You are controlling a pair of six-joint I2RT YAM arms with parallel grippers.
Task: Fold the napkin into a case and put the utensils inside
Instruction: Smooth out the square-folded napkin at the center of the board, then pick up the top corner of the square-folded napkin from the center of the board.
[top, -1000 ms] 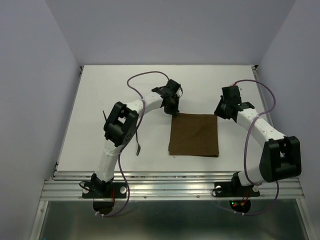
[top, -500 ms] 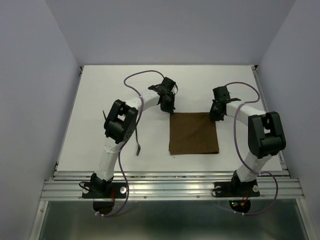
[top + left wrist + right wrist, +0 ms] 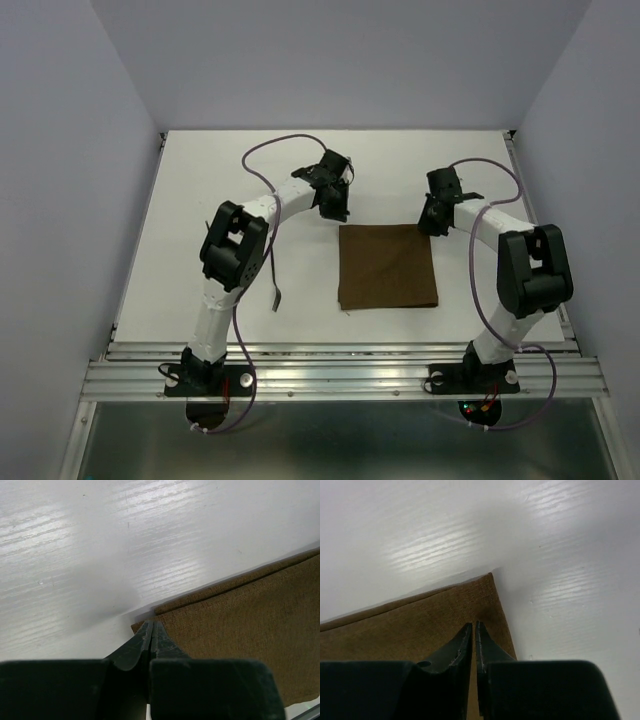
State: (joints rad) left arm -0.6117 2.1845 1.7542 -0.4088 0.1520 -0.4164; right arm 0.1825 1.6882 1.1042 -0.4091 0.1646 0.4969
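— Where's the napkin?
— Flat mid-table. The left gripper and right gripper are pinched closed, empty, at its far corners.
— Anything nearby?
— One utensil, left, beside the left arm.

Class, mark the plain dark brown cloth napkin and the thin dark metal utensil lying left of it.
Dark brown cloth napkin (image 3: 388,267): top external view, centre of the cloth.
Thin dark metal utensil (image 3: 274,288): top external view, middle of its handle.

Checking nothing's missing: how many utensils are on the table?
2: one utensil lies between the left arm and the napkin; another peeks out left of that arm's elbow, mostly hidden.
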